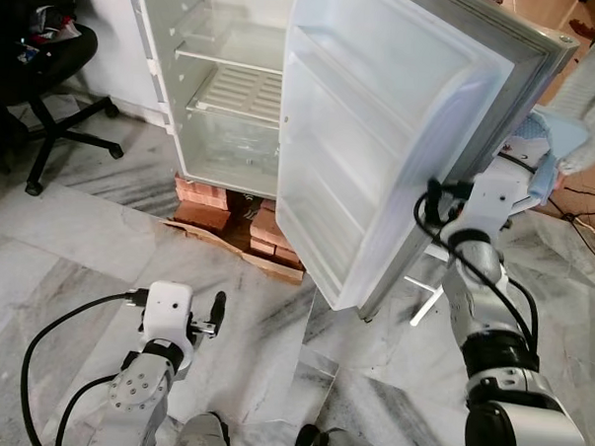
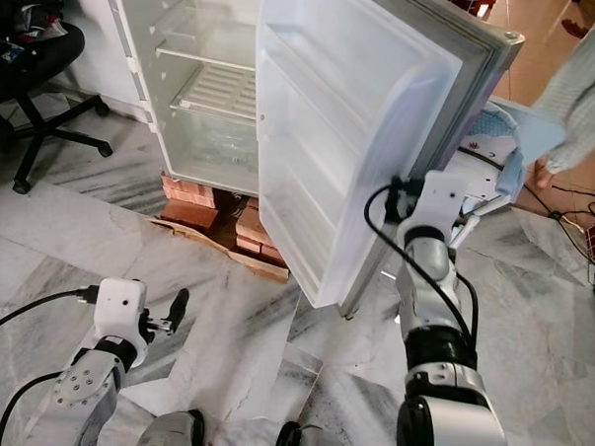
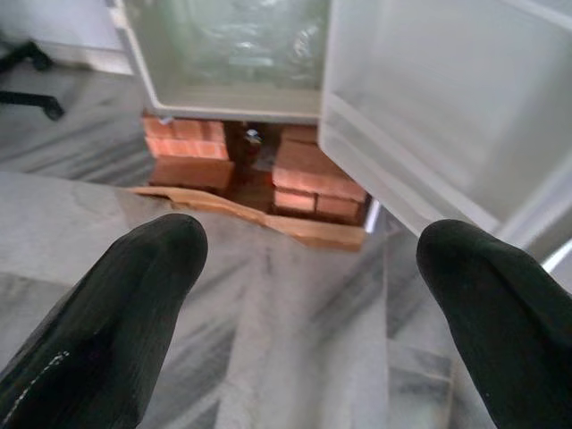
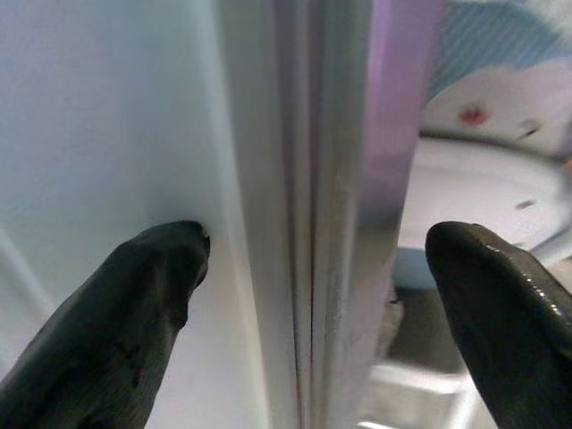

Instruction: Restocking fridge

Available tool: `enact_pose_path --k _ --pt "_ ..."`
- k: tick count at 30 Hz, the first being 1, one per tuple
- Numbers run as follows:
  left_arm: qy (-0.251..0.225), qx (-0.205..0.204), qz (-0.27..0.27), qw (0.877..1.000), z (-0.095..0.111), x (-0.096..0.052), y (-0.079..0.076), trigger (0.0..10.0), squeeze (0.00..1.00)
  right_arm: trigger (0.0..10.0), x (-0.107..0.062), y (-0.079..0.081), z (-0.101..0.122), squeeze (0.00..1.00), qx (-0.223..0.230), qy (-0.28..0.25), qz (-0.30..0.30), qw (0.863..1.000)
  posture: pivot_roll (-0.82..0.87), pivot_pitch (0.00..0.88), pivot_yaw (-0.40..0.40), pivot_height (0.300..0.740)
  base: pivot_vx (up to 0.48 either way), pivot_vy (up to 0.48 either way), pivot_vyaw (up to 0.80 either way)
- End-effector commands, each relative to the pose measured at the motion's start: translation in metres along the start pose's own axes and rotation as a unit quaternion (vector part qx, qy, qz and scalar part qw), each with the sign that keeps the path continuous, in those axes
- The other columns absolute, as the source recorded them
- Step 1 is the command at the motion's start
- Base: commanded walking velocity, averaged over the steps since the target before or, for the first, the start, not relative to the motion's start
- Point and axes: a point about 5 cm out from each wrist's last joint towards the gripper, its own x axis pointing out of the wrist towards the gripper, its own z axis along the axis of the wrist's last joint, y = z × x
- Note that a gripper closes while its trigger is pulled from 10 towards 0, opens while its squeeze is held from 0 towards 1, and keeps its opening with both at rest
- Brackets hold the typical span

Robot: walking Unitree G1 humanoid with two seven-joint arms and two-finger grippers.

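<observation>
Stood open on stacked red bricks [image 1: 212,194]: tall white fridge [image 1: 224,91], wire shelves bare, nothing stocked yet. Swung wide toward the camera: white fridge door [image 1: 380,138] with empty moulded door racks. Straddled the door's outer edge at mid-height: right claw [image 4: 308,268], spread wide, one finger [image 4: 152,295] touching the inner liner, the other clear beyond the metal rim, gripping nothing firmly. Hung low over the grey marble floor [image 1: 69,253]: left claw [image 3: 308,295], fingers parted, empty. Judged barely begun: door opened, goods unfetched.
</observation>
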Motion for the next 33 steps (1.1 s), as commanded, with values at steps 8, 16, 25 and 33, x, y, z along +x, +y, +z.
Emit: enact_pose_path --k 8,16,25,33 --pt "0.008 -0.019 -0.065 0.998 -0.001 -0.014 -0.006 10.0 0.0 10.0 -0.044 0.073 0.048 0.0 0.191 -0.043 0.436 0.878 0.19 0.142 -0.057 0.74 0.0 0.0 0.0" --pt "0.041 -0.008 -0.066 0.997 -0.016 -0.026 -0.003 10.0 0.0 10.0 -0.088 0.052 -0.009 0.0 0.115 0.095 0.525 0.838 0.19 0.15 -0.062 0.74 0.0 0.0 0.0" --pt "0.026 0.047 -0.079 0.995 -0.003 -0.017 -0.008 10.0 0.0 10.0 -0.128 0.037 -0.069 0.0 -0.035 0.225 0.517 0.825 0.18 0.154 -0.07 0.74 0.0 0.0 0.0" --pt "-0.006 0.044 -0.057 0.997 0.019 0.0 -0.01 10.0 0.0 10.0 -0.111 0.056 -0.054 0.0 0.053 0.147 0.4 0.903 0.16 0.156 -0.071 0.74 0.0 0.0 0.0"
